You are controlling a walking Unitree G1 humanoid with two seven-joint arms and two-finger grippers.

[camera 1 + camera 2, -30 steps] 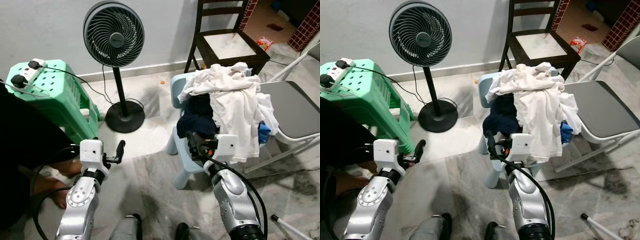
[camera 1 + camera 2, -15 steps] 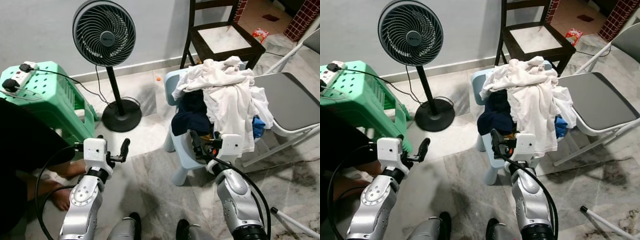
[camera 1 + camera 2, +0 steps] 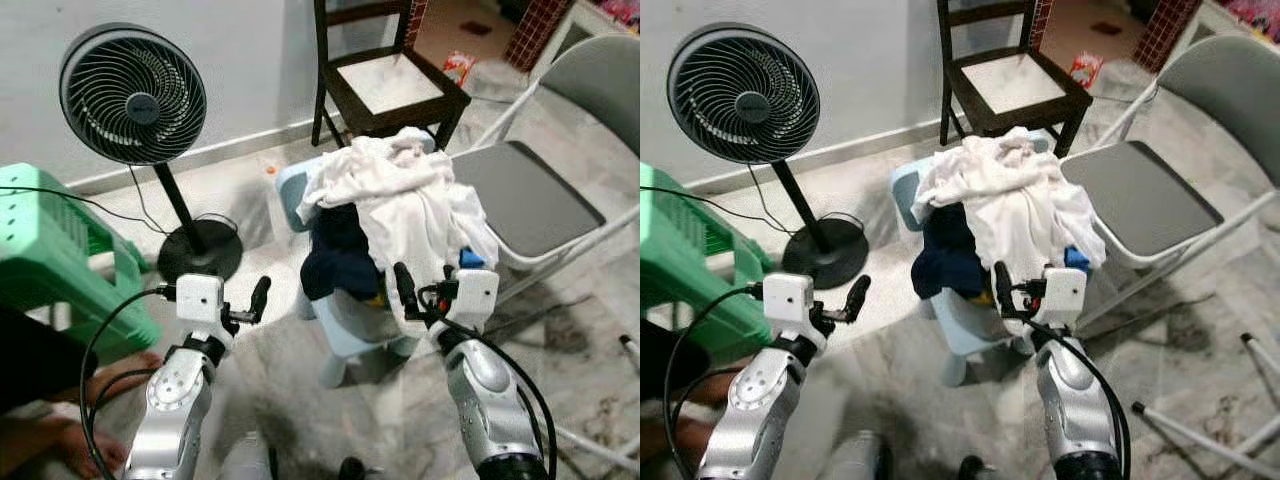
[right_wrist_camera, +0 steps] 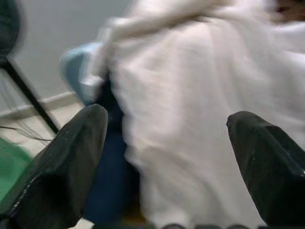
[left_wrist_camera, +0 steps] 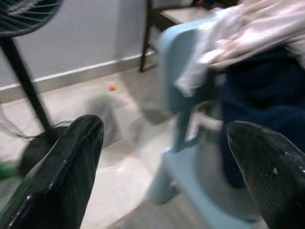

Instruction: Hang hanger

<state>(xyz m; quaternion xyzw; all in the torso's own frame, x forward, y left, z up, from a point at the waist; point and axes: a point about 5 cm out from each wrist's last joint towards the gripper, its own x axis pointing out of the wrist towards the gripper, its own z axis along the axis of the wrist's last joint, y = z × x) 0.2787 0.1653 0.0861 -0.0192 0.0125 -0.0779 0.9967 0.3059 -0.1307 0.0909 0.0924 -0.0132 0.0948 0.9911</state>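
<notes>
Before me: soft matt white cloth heaped on smooth pale-blue plastic chair; glossy marbled floor; dark wood chair.

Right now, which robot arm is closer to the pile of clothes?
The right. Its end effector is open, right at the clothes on the blue chair. The left end effector, also open, hangs over bare floor beside the chair.

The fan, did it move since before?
No. The fan stands beside the green stool as before; the camera shifted, not the fan.
</notes>
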